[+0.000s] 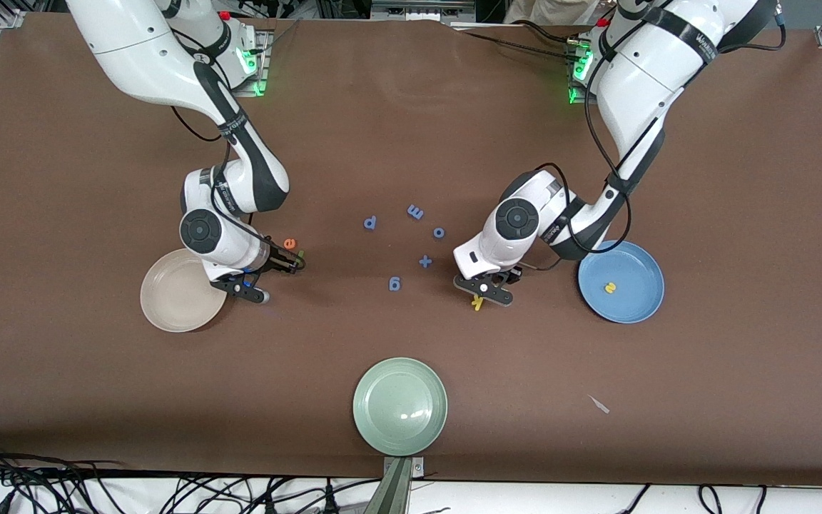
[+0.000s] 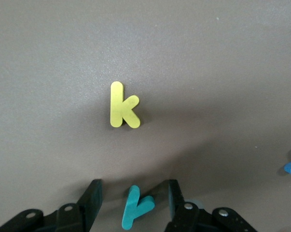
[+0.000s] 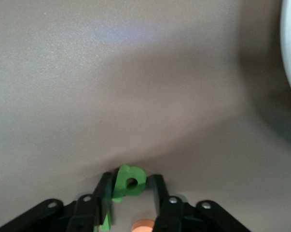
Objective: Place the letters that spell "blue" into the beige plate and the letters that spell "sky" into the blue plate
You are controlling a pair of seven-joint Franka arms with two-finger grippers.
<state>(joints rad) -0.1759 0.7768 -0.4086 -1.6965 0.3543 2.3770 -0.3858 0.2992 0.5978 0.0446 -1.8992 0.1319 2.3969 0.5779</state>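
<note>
The right claw (image 3: pixel 131 193) has its fingers either side of the green b (image 3: pixel 130 181), with the orange e (image 1: pixel 290 244) crowding it just beside and the beige plate (image 1: pixel 168 300) close by. The left claw (image 2: pixel 133 203) brackets the teal y (image 2: pixel 135 209); the yellow k (image 2: pixel 123 105) lies near, bare surface (image 2: pixel 222 58) around it.

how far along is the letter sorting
Done: one yellow foam letter lies in the round blue plate. In hand: left gripper straddles the teal y; right gripper straddles the green b. Left: yellow k, orange e; the round beige plate shows no letters.
</note>
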